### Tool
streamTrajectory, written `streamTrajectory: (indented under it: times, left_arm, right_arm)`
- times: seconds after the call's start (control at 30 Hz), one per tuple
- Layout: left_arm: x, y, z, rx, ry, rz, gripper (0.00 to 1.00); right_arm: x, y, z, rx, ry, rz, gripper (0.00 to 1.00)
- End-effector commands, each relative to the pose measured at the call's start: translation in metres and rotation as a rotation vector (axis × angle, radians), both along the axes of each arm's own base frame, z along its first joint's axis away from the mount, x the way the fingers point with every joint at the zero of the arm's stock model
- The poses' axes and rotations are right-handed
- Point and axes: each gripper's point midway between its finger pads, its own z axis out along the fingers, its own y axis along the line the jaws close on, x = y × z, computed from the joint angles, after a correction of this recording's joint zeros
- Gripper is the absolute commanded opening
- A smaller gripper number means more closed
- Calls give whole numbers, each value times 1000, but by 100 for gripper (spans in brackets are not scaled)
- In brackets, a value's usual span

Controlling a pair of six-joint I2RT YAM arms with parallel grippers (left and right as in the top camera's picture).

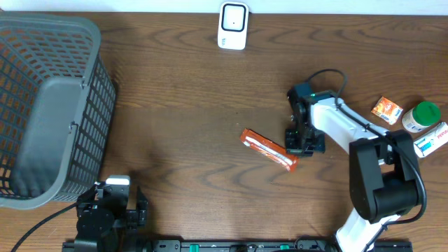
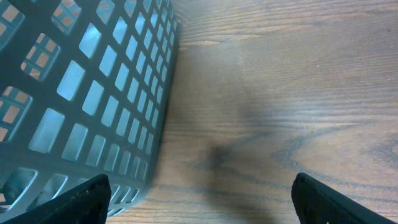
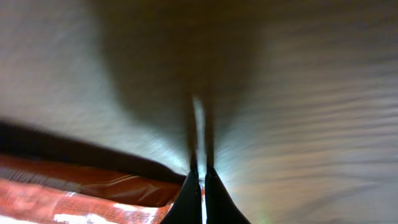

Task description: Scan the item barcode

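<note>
An orange-red snack packet (image 1: 269, 149) lies slantwise near the table's middle. My right gripper (image 1: 301, 143) sits at its right end. In the right wrist view the two dark fingers stand pressed together (image 3: 200, 186), and the packet (image 3: 81, 193) runs out to the left with a sliver of its edge pinched between them. The table behind looks smeared while the packet stays sharper. A white scanner (image 1: 233, 25) stands at the back edge, well away. My left gripper (image 1: 113, 208) (image 2: 199, 196) rests at the front left, its jaws wide apart with bare wood between them.
A large grey mesh basket (image 1: 49, 105) (image 2: 81, 93) fills the left side, close beside the left gripper. At the right edge lie a small orange box (image 1: 386, 110), a green-capped bottle (image 1: 420, 116) and a white-blue tube (image 1: 432, 140).
</note>
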Motion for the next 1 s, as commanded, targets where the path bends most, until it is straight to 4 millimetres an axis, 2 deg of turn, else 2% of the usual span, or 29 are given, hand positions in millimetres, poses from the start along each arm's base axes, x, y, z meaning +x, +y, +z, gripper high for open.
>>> streamTrajectory:
  times: [0.0,0.1,0.33,0.37,0.43,0.5,0.53,0.57,0.67,0.77,0.87,0.97]
  left_arm:
    - [0,0,0,-11,-4,4,92]
    - [0,0,0,-11,-4,4,92]
    - [0,0,0,-11,-4,4,92]
    - [0,0,0,-11,-4,4,92]
    - [0,0,0,-11,-4,4,92]
    - [0,0,0,-11,-4,4,92]
    - [0,0,0,-11,-4,4,92]
    - [0,0,0,-11,-4,4,92]
    - [0,0,0,-11,-4,4,92]
    - [0,0,0,-11,-4,4,92]
    - [0,0,0,-11,-4,4,92]
    - [0,0,0,-11,-4,4,92]
  right_arm:
    - [-21,55,5,230,77,71,1]
    - [-30,73,6,254,89,116,1]
    - [-33,75,9,251,99,99,1]
    - [-33,74,10,250,100,96,13]
    - [-32,73,13,257,97,93,43]
    - [-27,79,22,333,80,118,82]
    - [-23,82,25,361,67,125,96]
    - [-19,83,27,378,53,132,99]
    - [-2,84,26,393,-8,130,99]
    - [13,93,27,436,-72,132,99]
    - [23,105,28,479,-101,102,99]
    - [27,114,19,483,-103,83,99]
